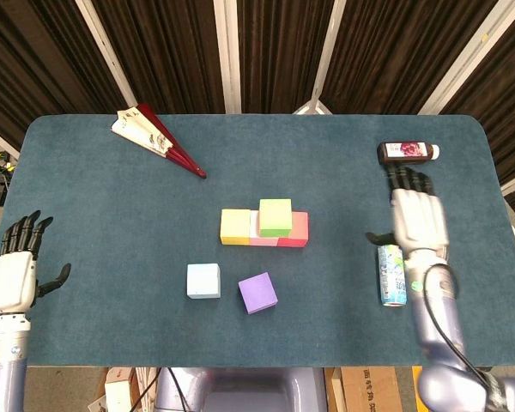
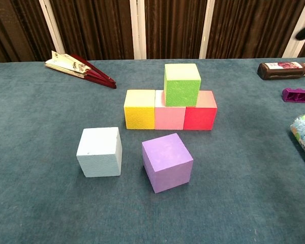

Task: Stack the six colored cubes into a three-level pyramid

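Six cubes lay on the counter (image 1: 103, 189), and neither robot hand touched any of them. Your right robot hand (image 1: 416, 221) hung well to the right of the green cube (image 1: 275, 216), fingers spread, empty, above the can (image 1: 391, 275). Your left robot hand (image 1: 14, 270) sat far to the left of it, over the counter near its left edge, also spread and empty.

Only the head view showed both hands; the chest view caught just a dark fingertip at its upper right edge. The chest view made plain that the green cube (image 2: 182, 84) rested atop the pink cube (image 2: 169, 115) and red cube (image 2: 200, 115), with the yellow cube (image 2: 140, 109) touching the pink one's left. In front of the green cube, apart, stood the pale blue cube (image 2: 99, 151) and the purple cube (image 2: 166, 161), the latter turned askew.
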`<state>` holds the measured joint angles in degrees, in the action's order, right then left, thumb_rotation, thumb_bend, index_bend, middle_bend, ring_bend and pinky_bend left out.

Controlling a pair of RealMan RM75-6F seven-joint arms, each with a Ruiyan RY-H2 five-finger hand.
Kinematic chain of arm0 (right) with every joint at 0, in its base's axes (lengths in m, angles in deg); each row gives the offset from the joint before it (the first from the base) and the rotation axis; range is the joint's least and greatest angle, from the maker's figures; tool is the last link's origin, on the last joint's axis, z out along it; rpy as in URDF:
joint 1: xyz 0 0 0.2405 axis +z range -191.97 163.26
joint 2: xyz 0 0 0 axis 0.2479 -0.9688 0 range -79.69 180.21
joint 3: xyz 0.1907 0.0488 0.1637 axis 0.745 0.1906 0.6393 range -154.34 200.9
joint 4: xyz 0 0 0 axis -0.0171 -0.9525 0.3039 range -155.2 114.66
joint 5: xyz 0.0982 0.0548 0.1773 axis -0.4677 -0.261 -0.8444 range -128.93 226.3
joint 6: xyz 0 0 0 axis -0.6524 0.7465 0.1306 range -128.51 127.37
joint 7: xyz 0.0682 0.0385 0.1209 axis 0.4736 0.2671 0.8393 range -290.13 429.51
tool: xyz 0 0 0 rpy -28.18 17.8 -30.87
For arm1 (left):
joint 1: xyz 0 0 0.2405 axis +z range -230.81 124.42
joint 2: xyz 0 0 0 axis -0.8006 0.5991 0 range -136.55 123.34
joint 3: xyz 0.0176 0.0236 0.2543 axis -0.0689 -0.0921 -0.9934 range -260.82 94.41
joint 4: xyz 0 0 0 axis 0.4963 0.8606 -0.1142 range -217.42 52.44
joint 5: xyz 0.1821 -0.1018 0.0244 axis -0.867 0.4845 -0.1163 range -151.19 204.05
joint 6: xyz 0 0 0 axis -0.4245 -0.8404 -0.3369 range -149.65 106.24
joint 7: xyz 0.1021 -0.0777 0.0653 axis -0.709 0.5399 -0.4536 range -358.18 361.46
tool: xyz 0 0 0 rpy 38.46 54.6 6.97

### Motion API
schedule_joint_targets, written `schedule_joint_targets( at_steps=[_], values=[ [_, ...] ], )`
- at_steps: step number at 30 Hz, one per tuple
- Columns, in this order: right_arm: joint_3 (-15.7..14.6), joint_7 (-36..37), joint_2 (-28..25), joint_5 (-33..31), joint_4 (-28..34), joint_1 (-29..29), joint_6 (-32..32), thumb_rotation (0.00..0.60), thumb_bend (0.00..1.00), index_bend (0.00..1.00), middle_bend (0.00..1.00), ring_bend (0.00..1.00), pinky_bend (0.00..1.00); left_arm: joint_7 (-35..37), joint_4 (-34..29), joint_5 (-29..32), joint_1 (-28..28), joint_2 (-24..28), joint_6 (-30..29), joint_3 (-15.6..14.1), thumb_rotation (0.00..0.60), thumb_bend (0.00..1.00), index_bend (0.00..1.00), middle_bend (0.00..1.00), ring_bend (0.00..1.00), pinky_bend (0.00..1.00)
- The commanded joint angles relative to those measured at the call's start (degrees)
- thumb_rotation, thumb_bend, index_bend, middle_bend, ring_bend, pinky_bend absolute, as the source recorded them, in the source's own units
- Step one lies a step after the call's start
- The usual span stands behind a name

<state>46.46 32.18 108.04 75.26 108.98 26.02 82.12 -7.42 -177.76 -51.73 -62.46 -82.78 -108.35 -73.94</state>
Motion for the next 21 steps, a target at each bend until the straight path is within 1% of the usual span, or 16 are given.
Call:
schedule_joint_targets(
  at_steps=[1,3,7,9,13,16,17,19,21],
  values=[
    [-12.83,16.65,-4.71,23.71,-5.62,-16.17,0.47,0.6,0.13,0.0,0.01,0.0,0.0,-0.67,-1.44,-0.48,-0.45,1.11,1.3,-0.65,0.6,0.35,0.13,0.02,0.0,0.0],
    [-15.66,20.79,-3.14,31.25,-9.88,-19.34,2.09,0.6,0.13,0.0,0.01,0.0,0.0,0.02,-3.33,-0.83,-1.12,2.91,3.39,-1.16,0.6,0.35,0.12,0.02,0.0,0.0],
    [-18.21,25.64,-0.39,38.63,-15.45,-22.73,4.56,0.6,0.13,0.0,0.01,0.0,0.0,0.3,-6.2,-0.96,-2.46,5.8,6.99,-1.76,0.6,0.34,0.12,0.04,0.0,0.0],
    [-19.75,27.6,1.63,42.36,-19.32,-24.45,5.81,0.6,0.13,0.0,0.01,0.0,0.0,-0.96,-8.03,-0.27,-3.49,7.5,9.29,-1.85,0.6,0.32,0.11,0.04,0.0,0.0],
    [-21.54,29.01,4.93,46.23,-24.78,-26.64,7.55,0.6,0.13,0.0,0.01,0.0,0.0,-4.84,-11.11,1.18,-5.11,9.59,11.82,-1.52,0.6,0.29,0.11,0.04,0.0,0.0],
    [-22.77,28.3,9.43,49.06,-30.61,-28.76,9.81,0.6,0.13,0.0,0.01,0.0,0.0,-7.58,-15.9,3.07,-6.97,11.75,14.86,-1.19,0.6,0.27,0.1,0.04,0.0,0.0],
    [-23.27,27.1,10.86,49.31,-32.12,-28.96,9.34,0.6,0.13,0.0,0.01,0.0,0.0,-9.08,-18.13,3.74,-8.07,12.43,16.72,-1.25,0.6,0.27,0.1,0.04,0.0,0.0],
    [-22.78,26.52,12.5,50.11,-33.72,-29.3,9.8,0.6,0.13,0.0,0.01,0.0,0.0,-12.89,-20.59,6.33,-9.63,13.08,18.56,-1.1,0.6,0.27,0.1,0.05,0.0,0.0],
    [-22.5,26.51,13.05,50.33,-34.19,-29.49,9.43,0.6,0.13,0.0,0.01,0.0,0.0,-15.76,-21.64,8.72,-10.71,12.44,18.95,-0.76,0.6,0.27,0.1,0.05,0.0,0.0]
  ],
)
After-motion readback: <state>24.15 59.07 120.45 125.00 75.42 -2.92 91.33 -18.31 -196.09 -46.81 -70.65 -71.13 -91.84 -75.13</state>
